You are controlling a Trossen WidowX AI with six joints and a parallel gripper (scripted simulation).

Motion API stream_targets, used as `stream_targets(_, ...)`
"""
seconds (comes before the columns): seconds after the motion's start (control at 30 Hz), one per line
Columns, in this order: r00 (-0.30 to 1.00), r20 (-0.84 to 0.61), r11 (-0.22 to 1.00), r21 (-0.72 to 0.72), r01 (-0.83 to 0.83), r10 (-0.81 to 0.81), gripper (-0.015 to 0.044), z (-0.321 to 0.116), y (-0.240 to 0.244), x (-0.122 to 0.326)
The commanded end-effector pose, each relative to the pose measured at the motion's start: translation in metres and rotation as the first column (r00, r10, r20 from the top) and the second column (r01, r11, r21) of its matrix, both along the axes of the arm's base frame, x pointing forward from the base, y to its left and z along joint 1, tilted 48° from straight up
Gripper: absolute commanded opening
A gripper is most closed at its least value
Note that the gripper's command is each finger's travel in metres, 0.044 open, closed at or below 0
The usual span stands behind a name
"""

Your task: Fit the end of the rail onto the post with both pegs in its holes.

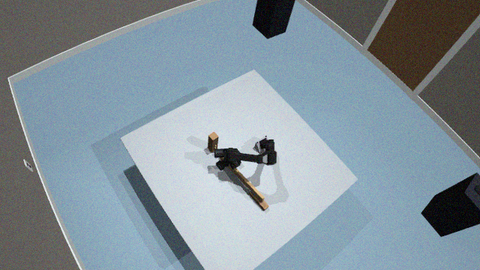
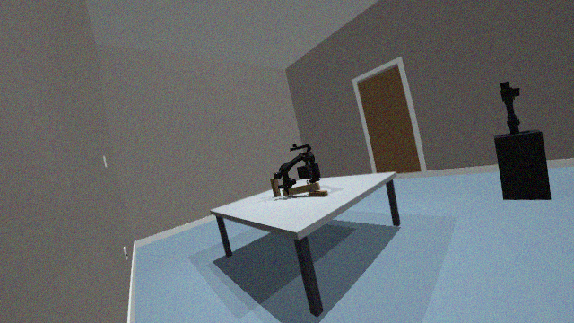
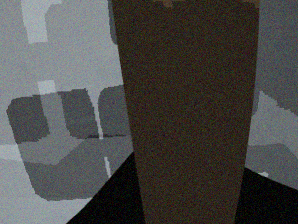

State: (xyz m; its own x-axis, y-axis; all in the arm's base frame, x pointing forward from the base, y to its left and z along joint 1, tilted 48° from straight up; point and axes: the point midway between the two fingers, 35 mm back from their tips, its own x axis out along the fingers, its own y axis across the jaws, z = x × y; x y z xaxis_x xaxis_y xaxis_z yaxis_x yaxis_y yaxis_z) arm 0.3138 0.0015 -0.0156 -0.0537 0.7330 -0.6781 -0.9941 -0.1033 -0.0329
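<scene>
The wooden rail (image 1: pixel 248 184) (image 2: pixel 304 189) (image 3: pixel 190 90) slopes from its far end at the low footboard block (image 1: pixel 265 206) (image 2: pixel 318 194) down to its near end close to the table. The short wooden post (image 1: pixel 212 142) (image 2: pixel 274 187) stands upright beyond the near end. Its pegs are too small to make out clearly. My gripper (image 2: pixel 288 190) (image 3: pixel 165 157) is shut on the rail near its near end, one dark finger on each side in the wrist view. The arm hides the near end in the top view, so the gap to the post cannot be judged.
The arm's base (image 1: pixel 269 150) stands on the white table (image 1: pixel 300 150) (image 2: pixel 269 217) to the side of the rail, and its links reach across above the rail's near part. The post is close beside the arm's wrist. Dark pedestals stand on the floor away from the table.
</scene>
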Motion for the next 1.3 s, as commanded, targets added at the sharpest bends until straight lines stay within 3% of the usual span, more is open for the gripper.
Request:
stream_targets(0.0, 1.000, -0.001, 1.000, 0.002, 0.003, -0.003, 0.0000, 0.001, -0.001, 0.000)
stream_targets(1.27, 1.000, -0.001, 1.000, 0.001, 0.003, -0.003, 0.0000, 0.014, -0.015, 0.004)
